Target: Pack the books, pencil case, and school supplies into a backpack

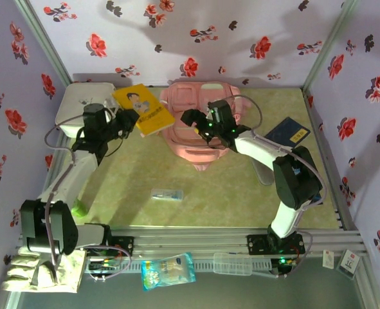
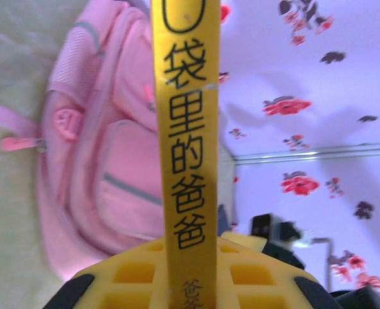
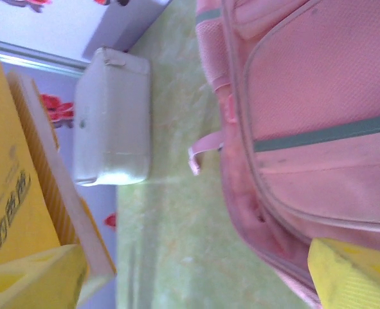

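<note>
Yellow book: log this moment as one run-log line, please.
left tool: shut on yellow book, next to backpack | right tool: open over backpack | navy book: on table | clear packet: on table

Green table lies open at lower centre, bar a small packet. Backpack, yellow book and white box crowd the upper left.

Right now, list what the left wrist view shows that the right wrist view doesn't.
Left wrist, not right: black print down the spine of the yellow paper book, clamped in the left gripper. Right wrist, not left: a white rounded box on the green table, plus that book's cover and page edge. Both: the large pink fabric backpack and the book.
</note>
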You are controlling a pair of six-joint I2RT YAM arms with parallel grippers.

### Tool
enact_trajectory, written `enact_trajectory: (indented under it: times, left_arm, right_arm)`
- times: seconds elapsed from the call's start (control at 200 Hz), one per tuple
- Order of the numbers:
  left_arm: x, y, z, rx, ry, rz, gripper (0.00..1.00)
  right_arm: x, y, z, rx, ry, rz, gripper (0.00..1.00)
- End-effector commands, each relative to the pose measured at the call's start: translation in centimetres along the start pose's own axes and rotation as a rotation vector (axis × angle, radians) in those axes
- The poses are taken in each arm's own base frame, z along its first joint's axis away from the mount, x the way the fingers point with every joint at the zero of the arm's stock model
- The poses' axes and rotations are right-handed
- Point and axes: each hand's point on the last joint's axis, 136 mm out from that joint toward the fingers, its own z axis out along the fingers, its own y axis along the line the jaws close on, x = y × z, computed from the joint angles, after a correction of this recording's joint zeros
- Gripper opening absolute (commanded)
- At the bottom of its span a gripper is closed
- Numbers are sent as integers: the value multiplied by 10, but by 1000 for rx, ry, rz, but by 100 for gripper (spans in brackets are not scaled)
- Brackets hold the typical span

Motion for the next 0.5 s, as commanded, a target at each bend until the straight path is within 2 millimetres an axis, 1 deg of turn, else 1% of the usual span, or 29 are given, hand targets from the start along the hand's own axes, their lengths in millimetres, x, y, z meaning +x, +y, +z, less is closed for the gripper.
enact_trajectory:
  times: [0.0, 0.05, 0.105, 0.16, 0.27, 0.36, 0.495]
  left_arm:
    - [-20, -70, 5, 244, -42, -8, 0]
    - [-21, -77, 12, 270, -38, -17, 0]
    - [-22, -79, 19, 279, -30, -28, 0]
    - [-20, -82, 26, 291, -21, -33, 0]
    - [-16, -87, 37, 315, -1, -42, 0]
    - [-10, -83, 47, 299, 21, -51, 0]
    - [-8, -85, 54, 324, 28, -69, 0]
  right_arm:
    - [-5, 69, -11, -319, 15, 50, 94]
    - [-6, 77, -12, -369, 23, 73, 95]
    - [-6, 85, -14, -413, 27, 88, 97]
    - [-7, 87, -14, -426, 29, 102, 98]
    - [-8, 85, -9, -408, 38, 149, 97]
    - [-9, 81, 1, -390, 68, 229, 96]
    - [-10, 82, 10, -414, 86, 315, 94]
